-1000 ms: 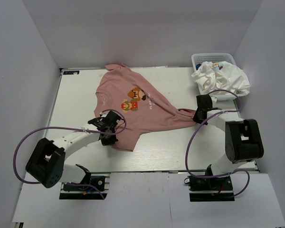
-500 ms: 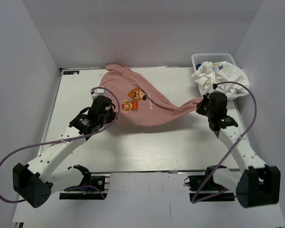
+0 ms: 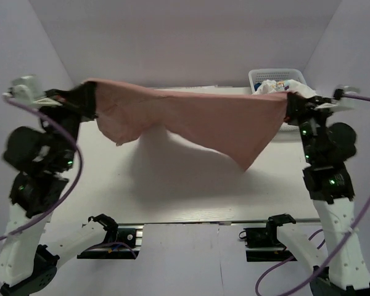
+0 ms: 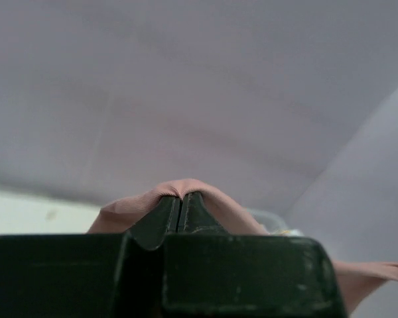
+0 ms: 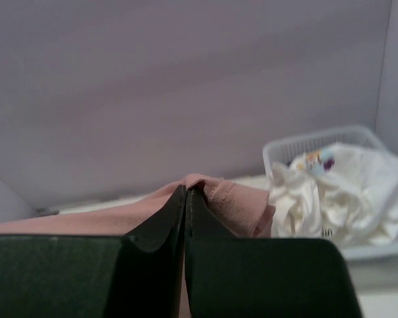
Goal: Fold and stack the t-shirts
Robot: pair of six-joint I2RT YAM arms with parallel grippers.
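L arm (image 3: 32, 169) & R arm (image 3: 328, 176) up high, spread wide; L claw (image 3: 90, 98), R claw (image 3: 288, 106) pinched tight

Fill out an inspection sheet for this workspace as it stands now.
Surface: white table, bare under the lifted cloth apart from its shadow.
Job's things: pink t-shirt held in the air, stretched between both arms and sagging in the middle; white t-shirt crumpled and unfolded.
Clutter: white basket at the far right corner, holding the white t-shirt.
Grippers: left gripper shut on one end of the pink t-shirt; right gripper shut on the other end.
Cables: purple cables loop beside both arms, clear of the cloth.
Surroundings: plain pale walls on three sides; nothing else seen.
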